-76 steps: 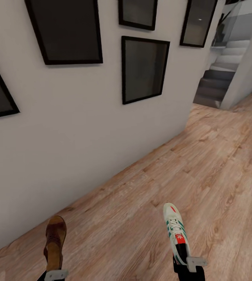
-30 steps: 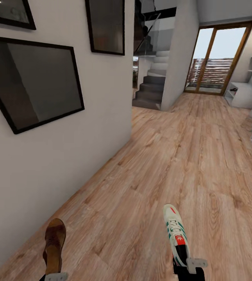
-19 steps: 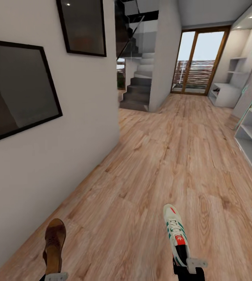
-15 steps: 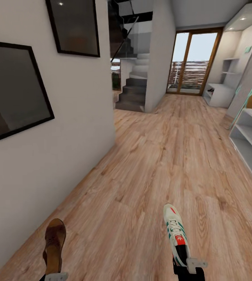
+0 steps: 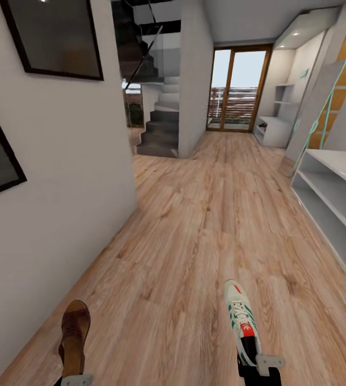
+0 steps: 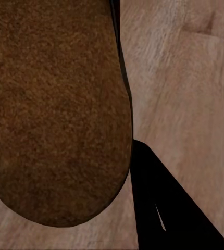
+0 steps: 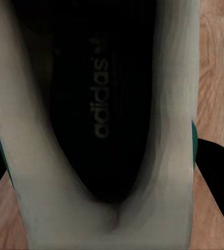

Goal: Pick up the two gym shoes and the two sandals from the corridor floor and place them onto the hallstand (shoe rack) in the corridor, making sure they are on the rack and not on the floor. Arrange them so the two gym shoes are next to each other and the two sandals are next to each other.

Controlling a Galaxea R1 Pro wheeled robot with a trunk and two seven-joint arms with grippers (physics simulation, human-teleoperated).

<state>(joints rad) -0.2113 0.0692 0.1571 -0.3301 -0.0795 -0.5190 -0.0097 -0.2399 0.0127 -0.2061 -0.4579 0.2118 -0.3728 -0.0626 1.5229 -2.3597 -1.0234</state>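
Wood-plank corridor floor [image 5: 205, 225] now stretches ahead as the camera swings away from the picture wall, bringing a pale grey rack [image 5: 333, 203] into the frame's right edge and a second unit [image 5: 273, 128] at far upper right. At lower left the left gripper [image 5: 76, 379] clamps a brown sandal [image 5: 75, 332]; at lower centre-right the right gripper [image 5: 258, 364] clamps a white gym shoe [image 5: 240, 316]. Both shoes ride off the floor, so delivery looks near.

Both grippers cut off by the head view's bottom edge, fingers partly seen. Near grey rack [image 5: 331, 201] cropped at right. Far rack's [image 5: 273, 130] contents too small to tell.
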